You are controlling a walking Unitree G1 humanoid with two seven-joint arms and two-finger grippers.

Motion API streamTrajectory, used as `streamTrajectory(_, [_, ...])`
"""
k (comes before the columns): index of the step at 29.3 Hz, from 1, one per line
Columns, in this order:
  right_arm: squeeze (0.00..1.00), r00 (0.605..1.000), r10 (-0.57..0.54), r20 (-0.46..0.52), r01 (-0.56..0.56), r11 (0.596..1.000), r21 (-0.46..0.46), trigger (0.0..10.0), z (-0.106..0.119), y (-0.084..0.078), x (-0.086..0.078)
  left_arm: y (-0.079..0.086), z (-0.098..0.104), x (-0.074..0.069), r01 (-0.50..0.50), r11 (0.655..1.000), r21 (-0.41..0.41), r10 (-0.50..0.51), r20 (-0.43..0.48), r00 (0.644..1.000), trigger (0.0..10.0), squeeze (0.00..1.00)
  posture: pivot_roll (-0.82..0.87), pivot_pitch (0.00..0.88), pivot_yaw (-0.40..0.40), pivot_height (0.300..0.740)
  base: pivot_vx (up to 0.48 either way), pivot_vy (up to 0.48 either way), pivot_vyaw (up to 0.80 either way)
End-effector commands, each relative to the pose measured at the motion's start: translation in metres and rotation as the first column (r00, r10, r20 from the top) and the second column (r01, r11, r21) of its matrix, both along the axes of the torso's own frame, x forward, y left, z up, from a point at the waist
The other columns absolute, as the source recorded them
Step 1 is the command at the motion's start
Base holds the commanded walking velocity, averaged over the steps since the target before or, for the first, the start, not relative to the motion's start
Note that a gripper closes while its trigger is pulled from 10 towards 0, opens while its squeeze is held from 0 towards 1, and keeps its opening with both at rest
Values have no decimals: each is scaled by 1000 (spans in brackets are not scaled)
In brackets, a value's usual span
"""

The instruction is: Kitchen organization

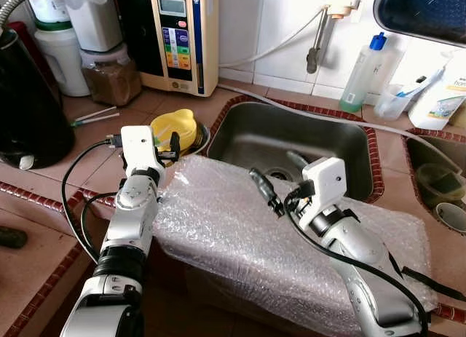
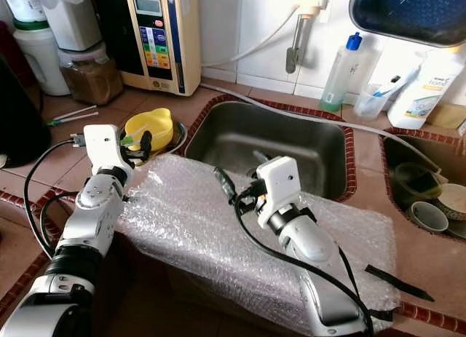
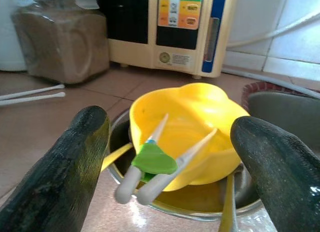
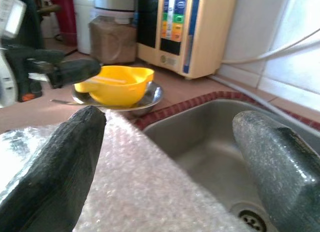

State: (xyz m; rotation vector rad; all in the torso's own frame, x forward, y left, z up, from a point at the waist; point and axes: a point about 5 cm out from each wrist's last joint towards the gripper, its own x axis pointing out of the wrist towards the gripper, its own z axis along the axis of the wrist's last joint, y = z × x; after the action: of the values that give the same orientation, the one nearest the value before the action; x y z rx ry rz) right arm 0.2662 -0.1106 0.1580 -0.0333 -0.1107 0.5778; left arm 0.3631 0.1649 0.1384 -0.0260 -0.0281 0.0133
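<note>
Here, chopsticks point(image 3: 150, 169) slanting across yellow bowl point(image 3: 195, 127)

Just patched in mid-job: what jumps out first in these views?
A big bubble-wrapped block lies across the counter's front edge, before the stainless steel sink; only the right silver arm reaches over it. The left tool hangs open by a bright yellow plastic bowl that sits in a shiny metal dish left of the sink, with white chopsticks joined by a green clip leaning in it. The right tool is open above the wrap, facing the basin.
</note>
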Motion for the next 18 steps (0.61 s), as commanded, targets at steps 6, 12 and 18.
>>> streamTrajectory(6, [0,996,91,-13,-90,996,17,10000,4,9,-9,2,-1,6,14,999,-40,-14,2,1000,0,0,-39,0,6,740,0,0,0])
streamTrajectory(12, [0,996,93,-16,-93,996,11,10000,3,8,-8,4,-3,7,7,998,-65,-7,-3,1000,0,0,-38,0,3,740,0,0,0])
streamTrajectory(18, [0,996,88,-15,-88,996,2,10000,3,8,-8,6,-3,8,7,998,-65,-6,7,1000,0,0,-37,0,1,740,0,0,0])
